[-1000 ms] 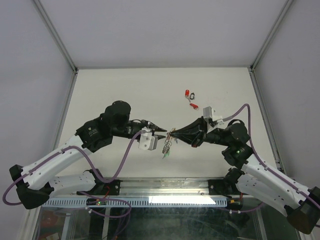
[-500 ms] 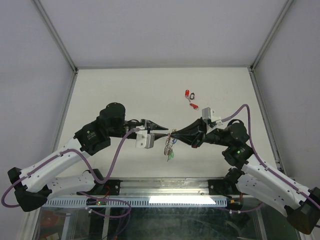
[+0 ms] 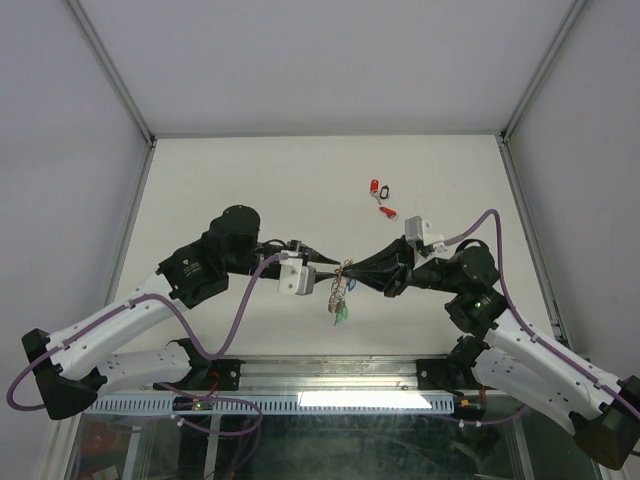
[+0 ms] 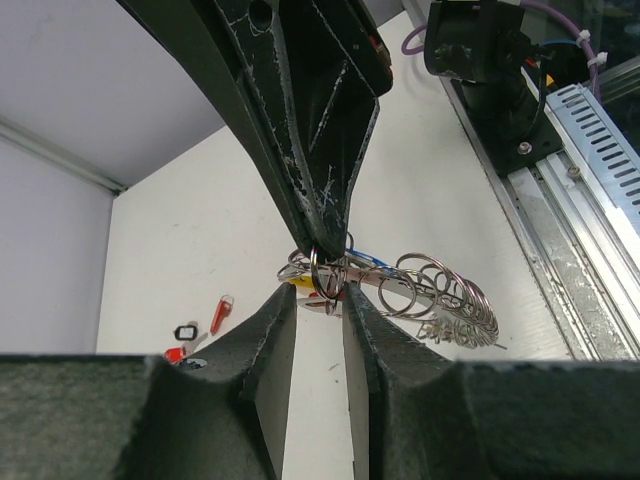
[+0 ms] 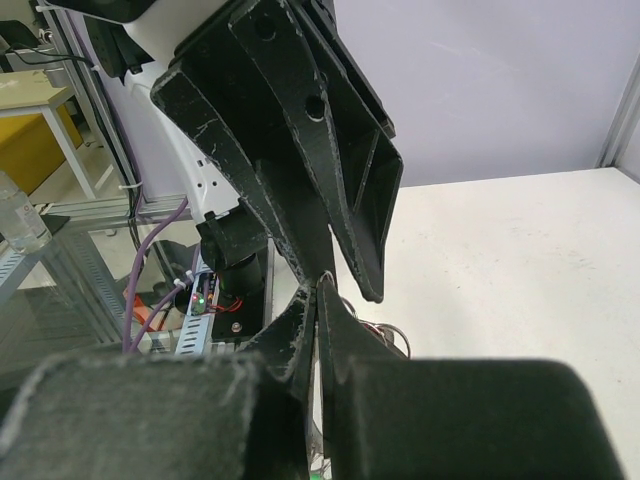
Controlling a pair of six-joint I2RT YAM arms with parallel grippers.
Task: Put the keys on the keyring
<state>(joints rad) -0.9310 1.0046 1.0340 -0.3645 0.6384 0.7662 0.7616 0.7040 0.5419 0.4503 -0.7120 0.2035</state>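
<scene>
- My right gripper (image 5: 317, 300): jaws fully closed, pinching a thin wire loop of the keyring (image 4: 430, 295). The bunch hangs from my tips in mid-air over the near half of the table (image 3: 250, 170).
- My left gripper (image 4: 318, 295): jaws a narrow slit apart, tip to tip w/ the right. 1 small ring sits right at the gap; can't tell if I'm nipping it or only bracketing it.
- Keyring: yellow and blue bits up by the pinch, silvery rings trailing to the side, a green tag (image 3: 341, 313) dangling lowest.
- Rest of the keys (image 3: 375, 186): red and black tags, lying on the table toward the back, well apart from both grippers, so not on the ring yet.
- Risk 1: the right pinch is on thin wire at the very tips. Any twist from the left could pop it out, and the whole bunch drops.
- Risk 2: both sets of tips are nearly touching. 1 misjudged nudge and finger hits finger, knocking the ring askew.
- Risk 3: the hanging rings may swing and snag my fingers, prob. hiding the opening I need.
- Risk 4: if the left closes off-centre, the small ring could flip flat instead of spreading.
- Writing: no brand or label readable on keys, tags or ring. There's a small mark on the left arm's joint housing in the top view, but it's too small to read.
</scene>
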